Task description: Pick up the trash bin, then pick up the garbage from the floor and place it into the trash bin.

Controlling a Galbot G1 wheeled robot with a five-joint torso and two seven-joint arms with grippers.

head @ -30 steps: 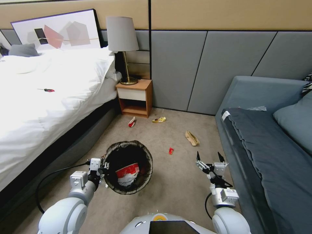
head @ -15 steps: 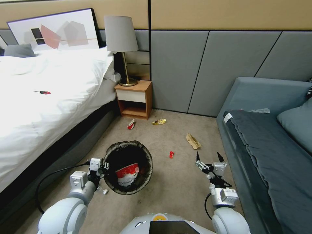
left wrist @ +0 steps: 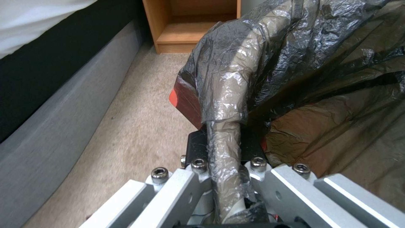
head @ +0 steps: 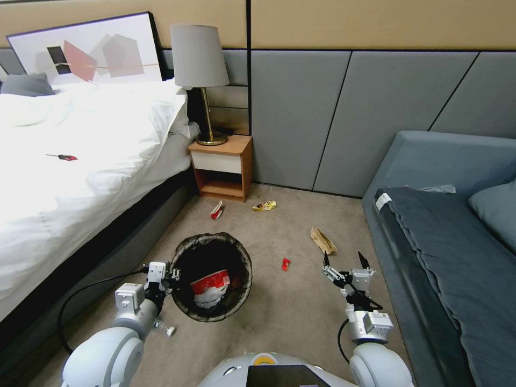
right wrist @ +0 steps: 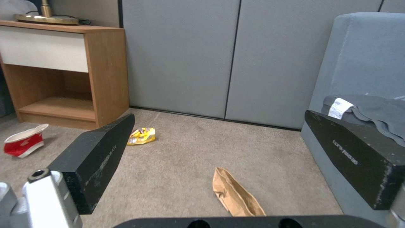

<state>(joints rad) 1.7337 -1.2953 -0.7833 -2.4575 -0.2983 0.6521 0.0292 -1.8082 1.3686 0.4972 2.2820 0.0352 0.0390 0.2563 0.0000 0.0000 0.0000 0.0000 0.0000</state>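
Left gripper (head: 171, 275) clamped, right gripper (head: 344, 263) fingers apart

Trash bin (head: 212, 277) — glossy, crinkled black plastic liner. Floor (head: 293, 301) — matt short-pile carpet. Paper bag (right wrist: 236, 194) — tan, creased; nightstand (head: 221, 167) — smooth wood.

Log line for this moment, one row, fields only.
left gripper: shut on bin rim | right gripper: open, above carpet near paper bag | cup in bin

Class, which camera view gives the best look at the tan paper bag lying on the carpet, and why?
The right wrist view: the tan paper bag lies close ahead on the floor, framed between the open right gripper fingers, its creases plain. The head view shows the bag smaller, beside the sofa. The left wrist view faces the trash bin.
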